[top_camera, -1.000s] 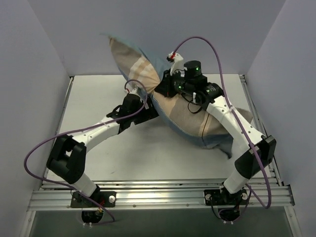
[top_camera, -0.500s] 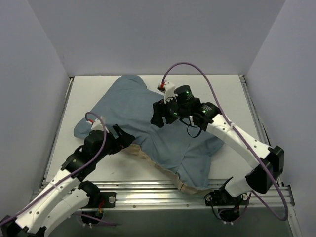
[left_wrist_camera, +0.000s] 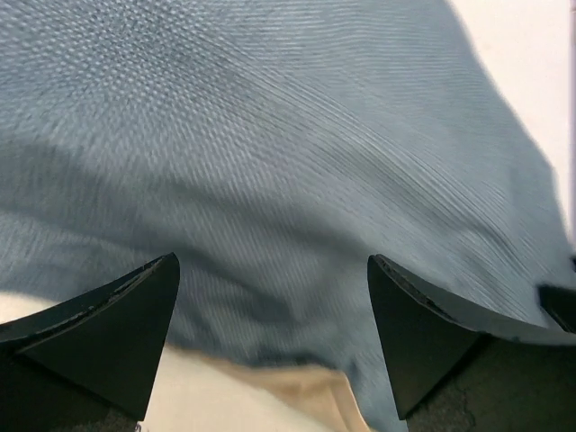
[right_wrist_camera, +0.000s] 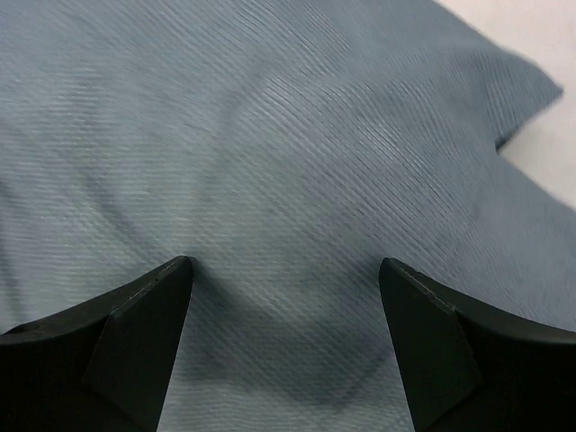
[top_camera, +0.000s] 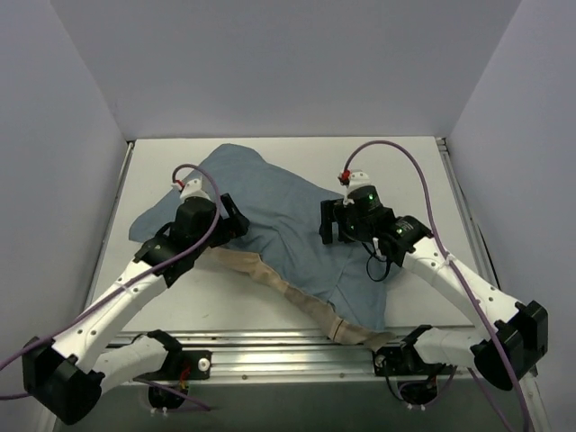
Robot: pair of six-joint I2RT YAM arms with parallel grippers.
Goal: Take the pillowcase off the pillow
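Note:
The pillowcase lies flat and spread across the table, blue side up, with a strip of beige lining showing along its near edge. No pillow shows in any view. My left gripper hovers open over the cloth's left part; in the left wrist view its gripper frames blue pillowcase and beige lining, holding nothing. My right gripper stands open over the right part; in the right wrist view its gripper has only blue pillowcase below it.
The white table is boxed in by grey walls at the back and both sides. A metal rail runs along the near edge by the arm bases. The cloth's near corner reaches that rail.
A second ago the right gripper held the pillowcase bunched up high; it has let go and opened, and the cloth now lies flat. Both arms have drawn back over it.

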